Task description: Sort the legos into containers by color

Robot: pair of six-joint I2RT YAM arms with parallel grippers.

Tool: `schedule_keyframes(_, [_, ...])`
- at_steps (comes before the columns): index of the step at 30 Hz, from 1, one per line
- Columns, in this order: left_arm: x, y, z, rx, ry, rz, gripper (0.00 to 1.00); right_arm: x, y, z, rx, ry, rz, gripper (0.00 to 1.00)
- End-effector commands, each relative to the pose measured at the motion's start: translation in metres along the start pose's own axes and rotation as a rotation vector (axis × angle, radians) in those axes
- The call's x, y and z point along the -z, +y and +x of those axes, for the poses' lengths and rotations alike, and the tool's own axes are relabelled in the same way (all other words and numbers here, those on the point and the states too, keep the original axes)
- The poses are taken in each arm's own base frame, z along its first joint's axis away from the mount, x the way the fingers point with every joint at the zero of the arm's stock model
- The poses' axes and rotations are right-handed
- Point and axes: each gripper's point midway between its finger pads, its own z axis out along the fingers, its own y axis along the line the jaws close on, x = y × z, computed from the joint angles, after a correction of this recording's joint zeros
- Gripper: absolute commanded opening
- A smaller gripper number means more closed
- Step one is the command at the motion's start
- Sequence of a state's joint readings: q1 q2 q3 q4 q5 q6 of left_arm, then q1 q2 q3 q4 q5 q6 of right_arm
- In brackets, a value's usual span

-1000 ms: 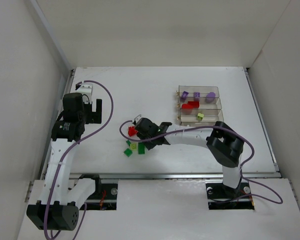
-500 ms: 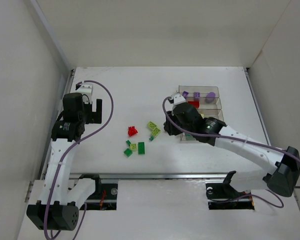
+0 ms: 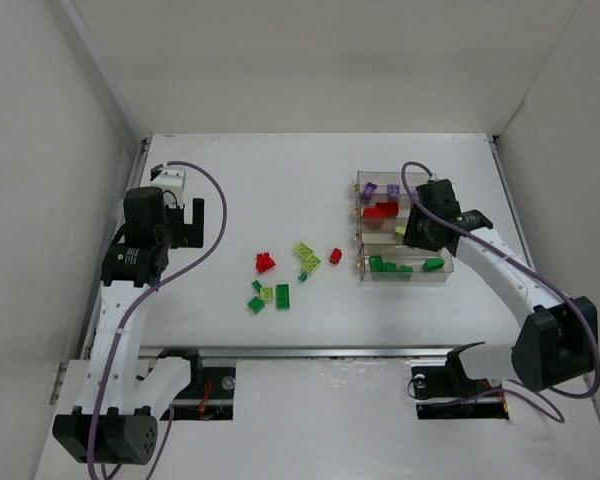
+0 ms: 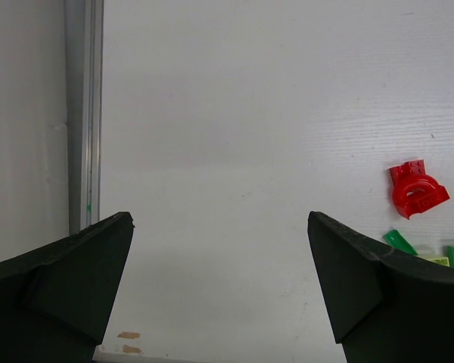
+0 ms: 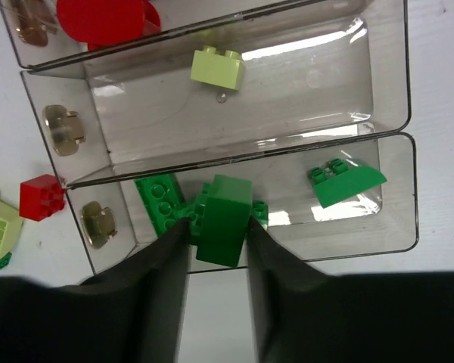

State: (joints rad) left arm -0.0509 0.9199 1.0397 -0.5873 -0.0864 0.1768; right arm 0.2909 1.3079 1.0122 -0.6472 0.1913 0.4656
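Your right claw (image 5: 218,231) pinches a dark green studded plastic brick (image 5: 225,204) over the six-o'clock clear bin (image 5: 397,218); your left claw (image 4: 219,219) stands spread.

Soft, even light is coming from overhead, leaving the white bench (image 3: 280,190) bright and almost washed out in the top view, with only faint shadows lying beneath the arms near its front edge. In the left wrist view the wall beyond the bench's left edge is looking duller grey, and the left end effector (image 4: 219,219) is showing as dark, slightly soft fingers (image 4: 68,287). In the right wrist view white glare is streaking across the clear walls of the containers (image 5: 405,76); the green lego (image 5: 225,215) is reading crisp while the right end effector (image 5: 218,231) pinching it is blurring into black.
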Motion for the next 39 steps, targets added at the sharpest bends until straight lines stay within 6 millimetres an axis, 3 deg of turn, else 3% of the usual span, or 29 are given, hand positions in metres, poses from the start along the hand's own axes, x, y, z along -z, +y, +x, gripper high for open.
schedule_keyframes(1, [0.005, -0.001, -0.008, 0.001, -0.049, 0.005, 1.0, -0.004, -0.001, 0.0, 0.018, 0.006, 0.011, 0.49])
schedule_keyframes(2, [0.005, -0.001, -0.008, 0.001, -0.049, 0.005, 1.0, -0.007, -0.003, 0.001, 0.03, 0.013, 0.025, 0.56])
schedule_keyframes(3, [0.005, -0.001, -0.008, 0.001, -0.049, 0.005, 1.0, -0.004, -0.003, -0.003, 0.029, 0.003, 0.03, 0.73])
schedule_keyframes(8, [0.005, -0.001, -0.008, 0.001, -0.049, 0.005, 1.0, 0.003, -0.003, -0.008, 0.047, -0.004, 0.026, 1.0])
schedule_keyframes(10, [0.005, -0.001, -0.008, 0.001, -0.049, 0.005, 1.0, 0.015, 0.011, -0.011, 0.1, -0.043, -0.007, 1.0])
schedule_keyframes(12, [0.005, -0.001, -0.008, 0.001, -0.049, 0.005, 1.0, 0.043, 0.061, -0.014, 0.211, -0.142, -0.13, 1.0])
schedule_keyframes(13, [0.005, -0.001, -0.008, 0.001, -0.049, 0.005, 1.0, 0.049, 0.079, -0.007, 0.254, -0.156, -0.169, 1.0])
schedule_keyframes(14, [0.003, -0.001, -0.007, 0.0, -0.04, 0.006, 1.0, 0.066, 0.115, 0.01, 0.341, -0.168, -0.267, 1.0])
schedule_keyframes(15, [0.002, -0.001, -0.009, 0.001, -0.049, 0.005, 1.0, 0.072, 0.137, 0.015, 0.376, -0.179, -0.327, 1.0])
schedule_keyframes(17, [0.002, -0.001, -0.009, 0.013, -0.049, 0.005, 1.0, 0.066, 0.171, 0.051, 0.478, -0.1, -0.402, 0.96])
schedule_keyframes(18, [0.002, -0.003, -0.009, 0.013, -0.05, 0.014, 1.0, 0.064, 0.184, 0.059, 0.5, -0.077, -0.428, 0.86])
schedule_keyframes(19, [0.002, -0.003, -0.009, 0.013, -0.05, 0.014, 1.0, 0.046, 0.195, 0.076, 0.531, -0.02, -0.426, 0.78])
schedule_keyframes(21, [0.002, -0.003, -0.009, 0.013, -0.05, 0.014, 1.0, 0.04, 0.216, 0.103, 0.559, 0.075, -0.499, 0.63])
schedule_keyframes(22, [0.002, -0.003, -0.009, 0.013, -0.05, 0.014, 1.0, 0.027, 0.224, 0.115, 0.569, 0.115, -0.511, 0.56])
schedule_keyframes(25, [0.002, -0.003, -0.009, 0.013, -0.05, 0.014, 1.0, 0.019, 0.242, 0.131, 0.586, 0.136, -0.54, 0.56])
schedule_keyframes(29, [0.002, -0.003, -0.009, 0.013, -0.05, 0.014, 1.0, -0.008, 0.256, 0.156, 0.65, 0.191, -0.521, 0.57])
schedule_keyframes(35, [0.002, -0.003, -0.009, 0.013, -0.05, 0.014, 1.0, -0.026, 0.263, 0.158, 0.661, 0.178, -0.494, 0.57])
schedule_keyframes(39, [0.002, -0.003, -0.009, 0.013, -0.05, 0.014, 1.0, -0.042, 0.269, 0.158, 0.668, 0.176, -0.453, 0.52])
